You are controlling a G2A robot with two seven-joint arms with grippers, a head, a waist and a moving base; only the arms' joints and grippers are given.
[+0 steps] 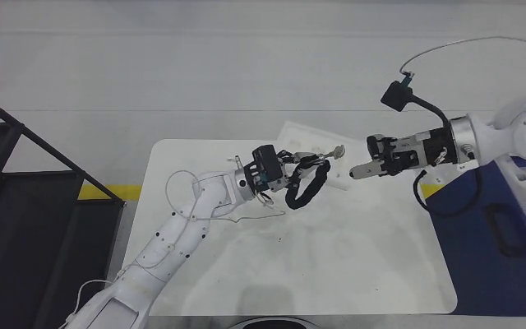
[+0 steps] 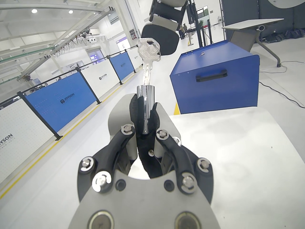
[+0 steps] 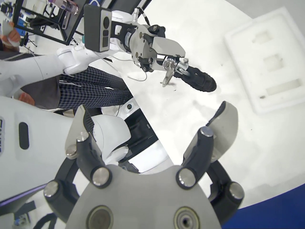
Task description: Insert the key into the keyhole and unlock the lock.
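Left gripper with lock, well inside table edges

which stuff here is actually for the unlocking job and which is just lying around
For the job:
silver metal key
black cable lock with chrome cylinder
left gripper, shut on the lock
right gripper, open

Lying about:
white foam tray
blue metal box
white table
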